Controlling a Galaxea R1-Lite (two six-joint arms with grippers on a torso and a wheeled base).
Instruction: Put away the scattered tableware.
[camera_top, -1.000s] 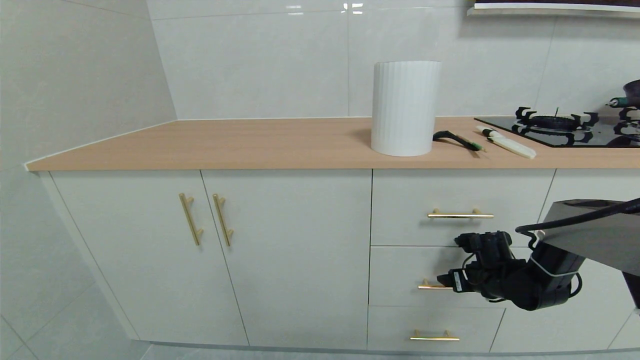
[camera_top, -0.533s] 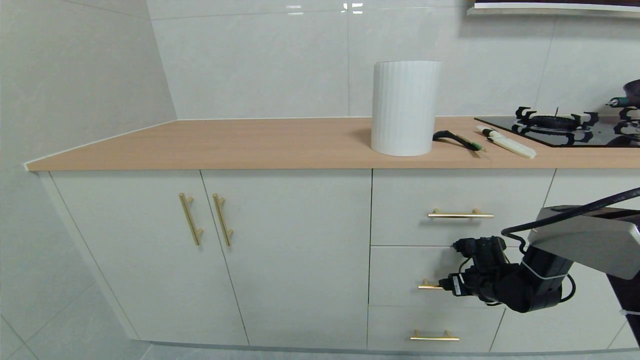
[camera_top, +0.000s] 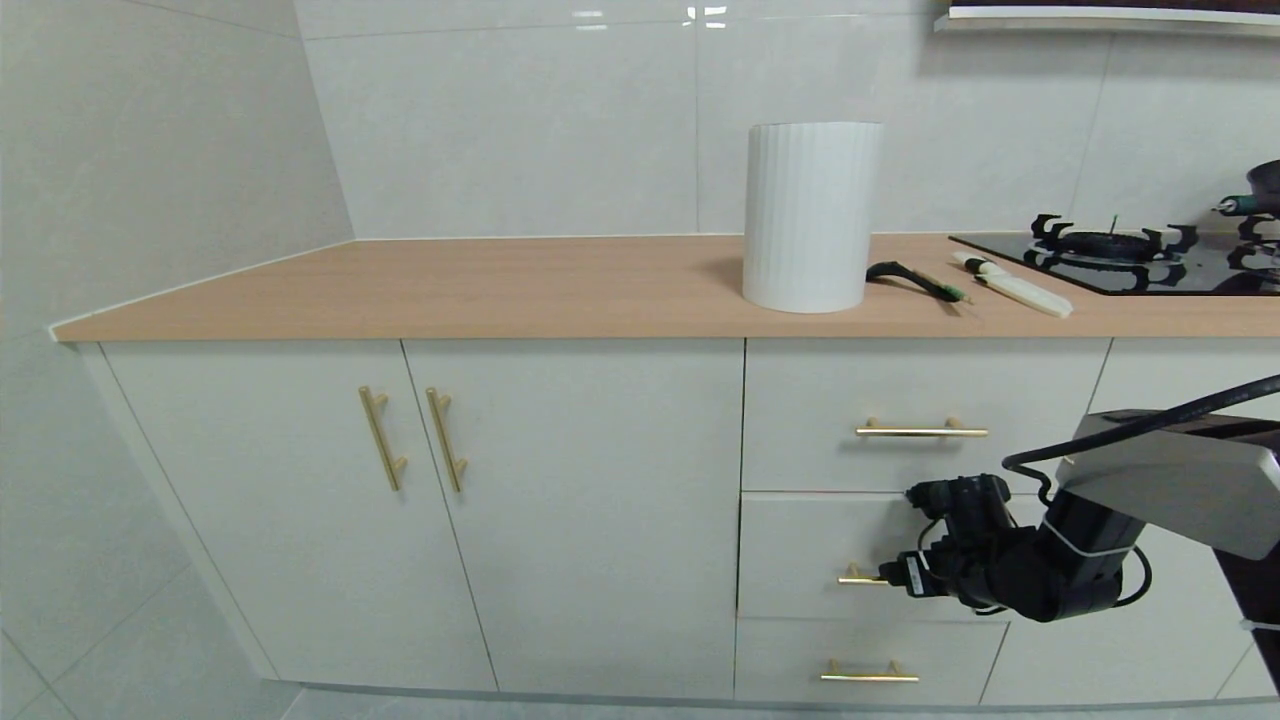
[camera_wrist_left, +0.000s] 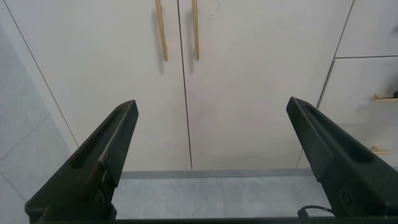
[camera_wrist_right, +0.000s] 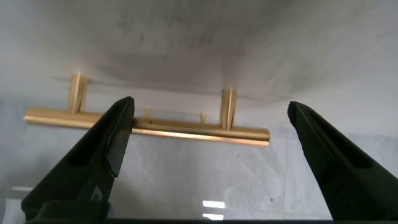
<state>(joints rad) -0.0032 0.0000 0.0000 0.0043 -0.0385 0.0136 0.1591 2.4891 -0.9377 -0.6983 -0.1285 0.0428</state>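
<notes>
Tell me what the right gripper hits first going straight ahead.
Most likely the middle drawer's gold handle, which crosses the gap between the right gripper's open fingers; the drawer front lies just behind it. Exact depth is unclear.

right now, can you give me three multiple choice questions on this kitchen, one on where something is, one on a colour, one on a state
1. Where is the right gripper?
A. over the stove
B. at the middle drawer handle
C. down on the floor

2. What colour is the tall ribbed container?
A. black
B. red
C. white

3. How does the left gripper stand?
A. open, holding nothing
B. shut on a spoon
C. shut on a door handle

Answers:
1 B: its fingers flank the gold bar in the right wrist view.
2 C: it stands white on the wooden countertop.
3 A: its jaws stand wide apart, with the cabinet doors beyond them.
</notes>
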